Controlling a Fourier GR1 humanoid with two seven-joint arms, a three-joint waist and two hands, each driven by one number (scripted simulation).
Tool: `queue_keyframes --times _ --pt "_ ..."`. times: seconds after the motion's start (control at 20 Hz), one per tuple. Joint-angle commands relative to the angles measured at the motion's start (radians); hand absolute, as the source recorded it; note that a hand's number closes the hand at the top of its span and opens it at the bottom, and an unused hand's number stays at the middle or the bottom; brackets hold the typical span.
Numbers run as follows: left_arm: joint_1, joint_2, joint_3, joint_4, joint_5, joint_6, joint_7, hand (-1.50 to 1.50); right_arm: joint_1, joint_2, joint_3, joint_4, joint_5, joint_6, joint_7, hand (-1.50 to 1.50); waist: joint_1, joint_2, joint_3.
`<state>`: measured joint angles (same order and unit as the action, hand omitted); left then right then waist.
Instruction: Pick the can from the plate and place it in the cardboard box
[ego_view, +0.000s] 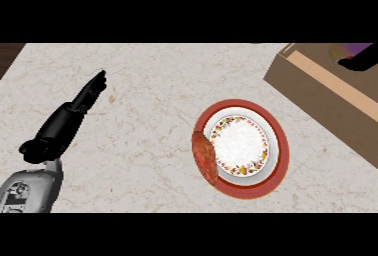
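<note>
From my station, I saw the plate right of centre on the counter, the cardboard box behind it to the right, the left hand well apart on the left.

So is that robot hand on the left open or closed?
Open. The left robot hand has its fingers stretched straight over the counter, holding nothing.

Kitchen: marble counter bearing a patterned plate.

Cardboard box cut by right edge
</note>
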<state>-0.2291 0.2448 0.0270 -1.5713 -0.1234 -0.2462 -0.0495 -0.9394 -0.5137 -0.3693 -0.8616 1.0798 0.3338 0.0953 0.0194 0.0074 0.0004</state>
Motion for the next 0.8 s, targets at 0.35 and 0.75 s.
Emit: queue_keyframes --times 0.35,0.75 --pt "-0.017 -0.026 -0.026 0.006 -0.031 0.009 0.017 0.0 -0.035 -0.165 0.037 0.371 0.017 0.159 -0.239 -1.5 0.007 0.004 0.001" --pt "-0.012 -0.016 0.006 0.029 -0.018 0.005 -0.024 0.0 -0.057 -0.145 -0.139 0.38 -0.175 0.04 -0.453 -1.5 -0.005 0.002 0.002"
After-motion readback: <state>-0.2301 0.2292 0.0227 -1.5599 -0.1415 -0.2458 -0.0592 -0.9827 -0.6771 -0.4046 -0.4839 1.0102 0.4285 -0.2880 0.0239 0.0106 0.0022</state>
